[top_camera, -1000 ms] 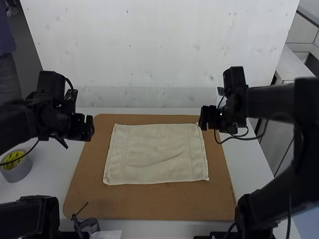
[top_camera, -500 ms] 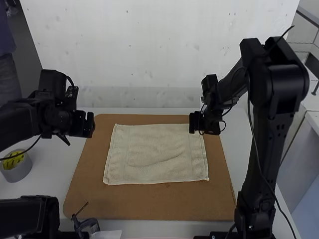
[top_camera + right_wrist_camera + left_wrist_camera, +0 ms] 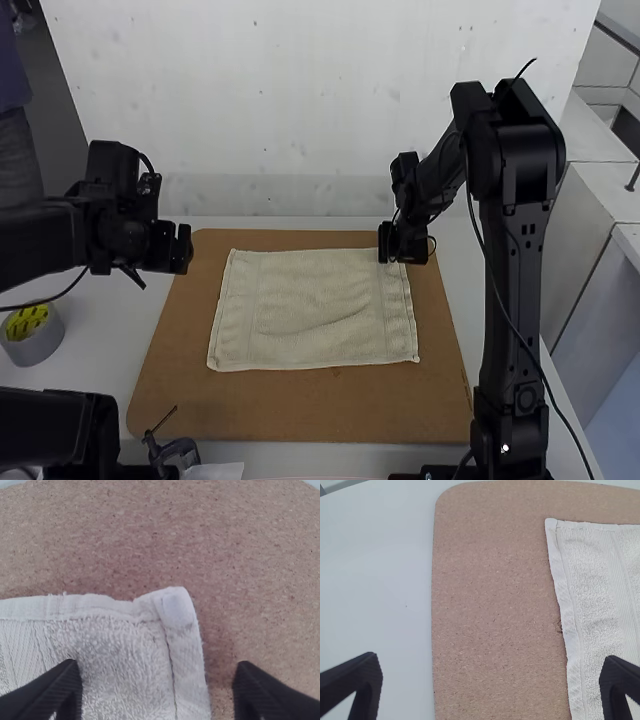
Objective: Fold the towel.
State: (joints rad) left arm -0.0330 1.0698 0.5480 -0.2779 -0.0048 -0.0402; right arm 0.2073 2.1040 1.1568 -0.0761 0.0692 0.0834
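Brn board [image 3: 300,410] on white tbl [image 3: 110,340], margin showing all round towel [image 3: 315,300], spread flat mid-board. L gripper [image 3: 182,249] open nr board's far-L corner; R gripper [image 3: 388,245] open at towel's far-R corner.

The pale towel [image 3: 315,310] lies spread on the brown board [image 3: 270,405].
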